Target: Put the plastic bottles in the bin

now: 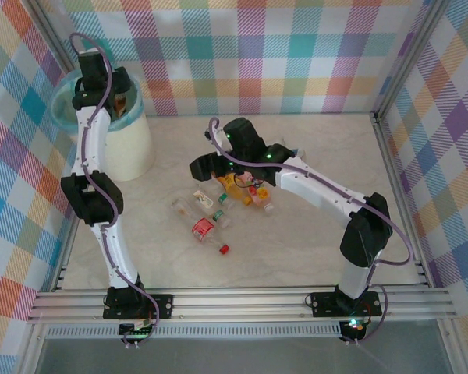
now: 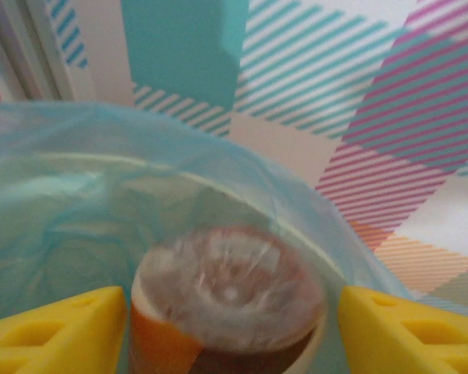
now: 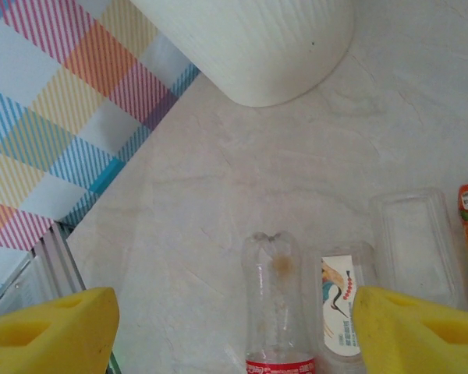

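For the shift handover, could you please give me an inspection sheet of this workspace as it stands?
Surface: pale marbled tabletop, no spills seen.
Job's things: cream-white round bin with teal liner at far left; an orange-labelled plastic bottle base-up in its mouth; a cluster of small plastic bottles, mostly clear, one orange, lying mid-table.
Clutter: nothing seen.
Grippers: left arm's yellow fingers open over the bin, a slim gap either side of that bottle; right arm's yellow fingers open above clear bottles, holding nothing.
Cables: purple cables looped along both arms.
Surroundings: pastel checked walls on three sides; aluminium rails at the near edge.
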Controlling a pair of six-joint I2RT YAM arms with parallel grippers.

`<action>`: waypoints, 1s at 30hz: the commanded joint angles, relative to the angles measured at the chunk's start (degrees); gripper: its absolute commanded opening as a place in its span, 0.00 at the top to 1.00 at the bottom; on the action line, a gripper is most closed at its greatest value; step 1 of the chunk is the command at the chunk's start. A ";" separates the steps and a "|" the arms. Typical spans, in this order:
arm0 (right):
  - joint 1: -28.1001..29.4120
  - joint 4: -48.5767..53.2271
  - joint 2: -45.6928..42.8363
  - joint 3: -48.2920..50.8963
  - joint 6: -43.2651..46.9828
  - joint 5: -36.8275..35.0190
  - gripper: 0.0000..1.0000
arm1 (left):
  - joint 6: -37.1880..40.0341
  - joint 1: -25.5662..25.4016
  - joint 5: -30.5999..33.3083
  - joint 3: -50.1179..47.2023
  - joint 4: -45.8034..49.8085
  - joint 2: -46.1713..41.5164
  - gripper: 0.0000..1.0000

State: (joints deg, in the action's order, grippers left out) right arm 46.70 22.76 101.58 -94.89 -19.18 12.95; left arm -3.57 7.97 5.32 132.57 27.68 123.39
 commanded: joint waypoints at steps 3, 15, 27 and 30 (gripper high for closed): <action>0.06 -1.41 -2.66 -0.03 0.81 -1.50 0.21 | 0.40 -0.23 -1.60 -1.62 -3.07 -5.20 0.27; 0.04 2.96 -4.80 -0.46 3.53 -5.28 0.20 | 0.37 -0.19 -2.59 -1.36 -0.52 -10.55 0.28; -7.80 15.23 -7.41 6.10 8.56 -9.26 0.22 | 0.17 -8.93 -2.15 -17.06 5.78 -29.76 0.28; -10.24 16.51 -7.24 8.62 9.98 -9.80 0.20 | 1.03 -13.38 -2.07 -24.60 4.90 -35.70 0.28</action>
State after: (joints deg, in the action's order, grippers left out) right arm 38.35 35.35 95.18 -88.31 -11.00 4.19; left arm -3.57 -2.66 3.03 112.44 32.93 92.07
